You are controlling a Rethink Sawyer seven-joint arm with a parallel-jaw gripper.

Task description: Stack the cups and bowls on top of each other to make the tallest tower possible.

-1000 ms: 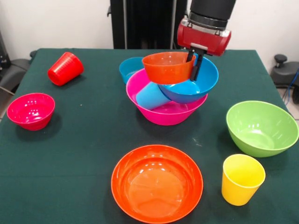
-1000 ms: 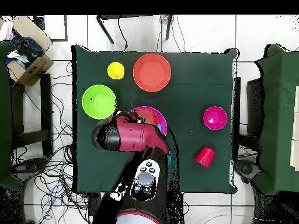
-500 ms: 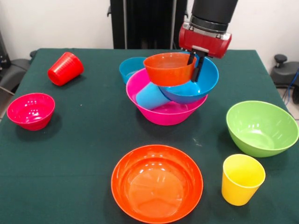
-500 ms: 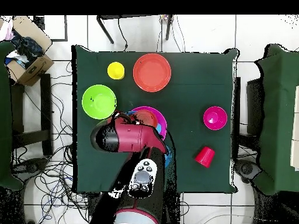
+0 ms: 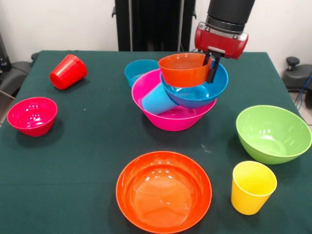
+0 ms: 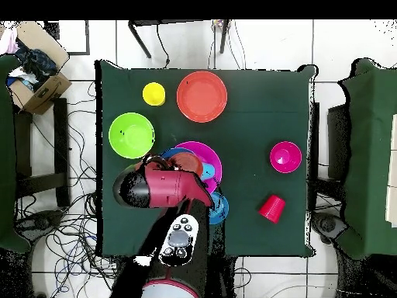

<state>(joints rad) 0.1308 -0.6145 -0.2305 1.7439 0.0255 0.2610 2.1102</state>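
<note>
My gripper (image 5: 210, 68) is shut on the right rim of the small orange bowl (image 5: 184, 69) and holds it over the large blue bowl (image 5: 197, 92). I cannot tell whether the two bowls touch. The blue bowl leans tilted in the large pink bowl (image 5: 168, 118), the tower's base. The light blue cup (image 5: 158, 100) lies on its side in the pink bowl. In the overhead view the arm (image 6: 159, 188) covers much of the pink bowl (image 6: 205, 154).
The small blue bowl (image 5: 138, 71) stands behind the tower. The red cup (image 5: 68, 71) lies on its side at far left, and the small red bowl (image 5: 32, 115) is nearer. The large orange bowl (image 5: 163, 191), green bowl (image 5: 273, 132) and yellow cup (image 5: 252, 187) stand in front.
In the front view my gripper has carried the small orange bowl a little to the right, further over the blue bowl.
</note>
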